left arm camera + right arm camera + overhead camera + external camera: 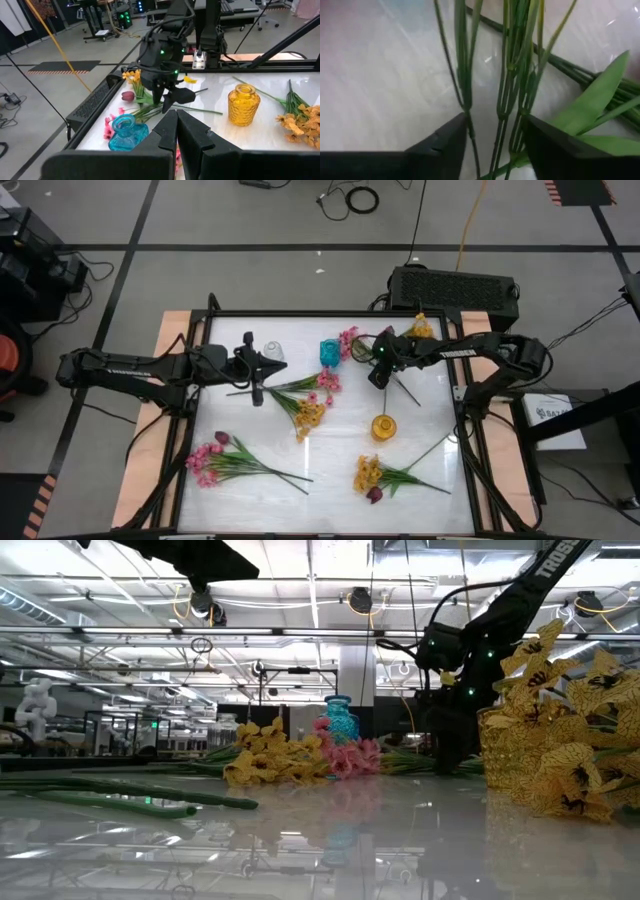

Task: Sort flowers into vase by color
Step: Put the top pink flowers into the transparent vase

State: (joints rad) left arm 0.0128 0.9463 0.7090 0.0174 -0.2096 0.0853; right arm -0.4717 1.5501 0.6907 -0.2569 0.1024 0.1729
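On the white counter [330, 480] the flowers lie in several sprays: a pink bunch [215, 460] near the left front corner, a yellow-orange bunch with a dark bloom [375, 477] toward the right front, a mixed pink and yellow spray [308, 400] at the middle, and a spray with yellow and pink blooms [385, 340] at the far edge under the right arm. A blue vase [329, 353] stands at the far middle, a clear vase [273, 351] just left of it, and a yellow vase [383, 426] right of centre. The right claw [495, 131] is low over the far spray's green stems [510, 75], its fingers partly apart with several stems running between them and not pressed tight; only its own wrist view shows this, since from above the arm hides the stems. The left claw [176, 131] hovers near the clear vase, fingers closed together and empty. The level view crowds the yellow vase [520, 755] and blooms close at the right, hiding the counter behind.
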